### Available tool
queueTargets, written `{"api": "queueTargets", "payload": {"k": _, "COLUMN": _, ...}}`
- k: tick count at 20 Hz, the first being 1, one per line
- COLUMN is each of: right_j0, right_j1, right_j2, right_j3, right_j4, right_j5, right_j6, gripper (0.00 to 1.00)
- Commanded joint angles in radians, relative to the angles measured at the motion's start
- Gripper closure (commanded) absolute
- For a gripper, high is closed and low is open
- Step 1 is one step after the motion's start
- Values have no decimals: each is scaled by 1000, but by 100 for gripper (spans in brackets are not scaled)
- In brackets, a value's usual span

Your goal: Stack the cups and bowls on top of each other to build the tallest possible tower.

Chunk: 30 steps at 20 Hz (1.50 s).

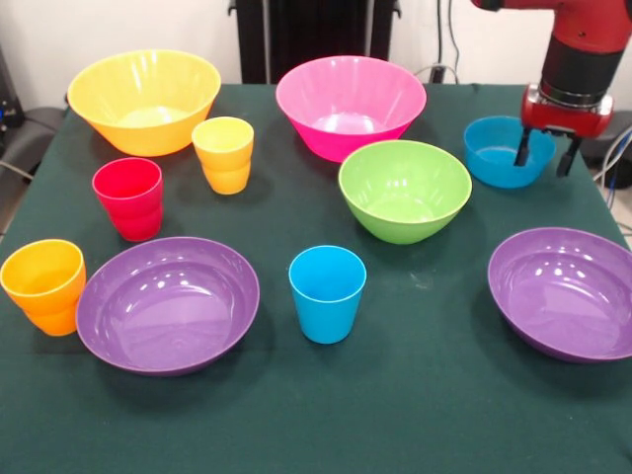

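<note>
While nothing was stacked yet, the jaws hung spread over the small blue bowl's rim at the counter's far corner | judged: pinch rim squarely, lift level

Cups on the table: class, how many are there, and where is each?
4. Yellow cup before the orange-yellow bowl; red cup below it; orange cup at the left edge; blue cup in the centre front. None seems hidden.
</note>
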Motion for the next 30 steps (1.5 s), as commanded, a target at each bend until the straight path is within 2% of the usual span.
{"api": "queueTargets", "payload": {"k": 1, "right_j0": -37, "right_j1": 28, "right_j2": 81, "right_j3": 44, "right_j4": 19, "right_j5": -62, "right_j6": 173, "gripper": 0}}
{"api": "queueTargets", "payload": {"k": 6, "right_j0": -47, "right_j1": 22, "right_j2": 87, "right_j3": 49, "right_j4": 17, "right_j5": -46, "right_j6": 168, "gripper": 0}}
{"api": "queueTargets", "payload": {"k": 7, "right_j0": -45, "right_j1": 18, "right_j2": 89, "right_j3": 60, "right_j4": 17, "right_j5": -50, "right_j6": 174, "gripper": 100}}
{"api": "queueTargets", "payload": {"k": 24, "right_j0": -34, "right_j1": 19, "right_j2": 71, "right_j3": 36, "right_j4": 28, "right_j5": -23, "right_j6": 176, "gripper": 100}}
{"api": "queueTargets", "payload": {"k": 26, "right_j0": -40, "right_j1": -7, "right_j2": 63, "right_j3": 29, "right_j4": 34, "right_j5": 33, "right_j6": 169, "gripper": 100}}
{"api": "queueTargets", "payload": {"k": 30, "right_j0": -25, "right_j1": -110, "right_j2": 11, "right_j3": 26, "right_j4": 26, "right_j5": 174, "right_j6": 157, "gripper": 100}}
